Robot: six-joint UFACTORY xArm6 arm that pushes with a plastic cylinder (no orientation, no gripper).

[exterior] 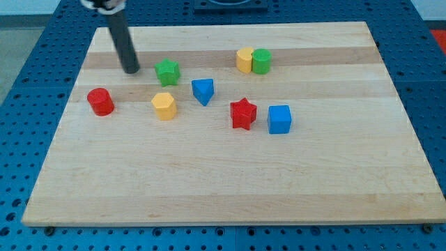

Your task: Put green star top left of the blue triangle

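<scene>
The green star [167,71] lies on the wooden board [230,188], up and to the left of the blue triangle [203,90], with a small gap between them. My tip [131,70] rests on the board to the left of the green star, apart from it by about a block's width. The dark rod rises from the tip toward the view's top left.
A red cylinder [100,101] sits at the left. A yellow hexagon block [164,106] lies below the green star. A red star [243,113] and a blue cube [279,119] sit right of the triangle. A yellow block [244,60] touches a green cylinder [262,61] near the top.
</scene>
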